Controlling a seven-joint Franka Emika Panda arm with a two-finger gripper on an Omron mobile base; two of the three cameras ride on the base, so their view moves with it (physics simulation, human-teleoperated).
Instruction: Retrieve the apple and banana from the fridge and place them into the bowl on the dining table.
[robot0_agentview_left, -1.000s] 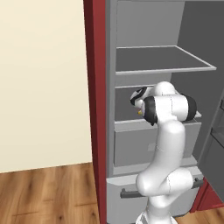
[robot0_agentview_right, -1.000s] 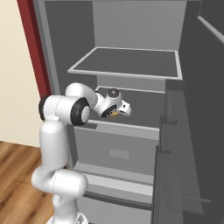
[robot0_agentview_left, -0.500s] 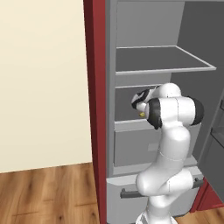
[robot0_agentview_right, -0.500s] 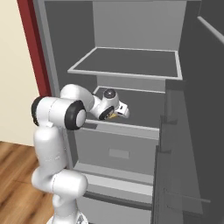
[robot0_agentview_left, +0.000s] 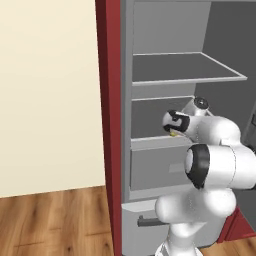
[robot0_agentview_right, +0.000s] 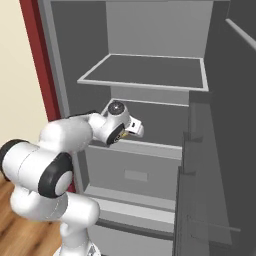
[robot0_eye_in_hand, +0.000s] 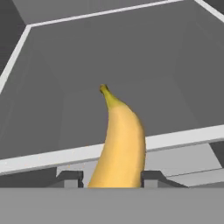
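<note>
End effector (robot0_eye_in_hand: 112, 177) pinching banana (robot0_eye_in_hand: 119, 144) near one end; risk: long fruit pivots, snags fridge (robot0_agentview_right: 150, 85) shelf lip, slips out

two rear base views flanking the open fridge (robot0_agentview_left: 170, 80), hand view close on banana (robot0_eye_in_hand: 120, 144)

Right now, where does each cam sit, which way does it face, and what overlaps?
Left base: behind-left of the arm, facing the open fridge; white arm lower right, banana just visible at the hand.
Right base: behind-right, same fridge shelves; arm lower left, door at right.
Hand: on the hand, looking along the fingers into a shelf; banana between them.
Shared: both base views show fridge and arm; left base and hand show the banana.
</note>
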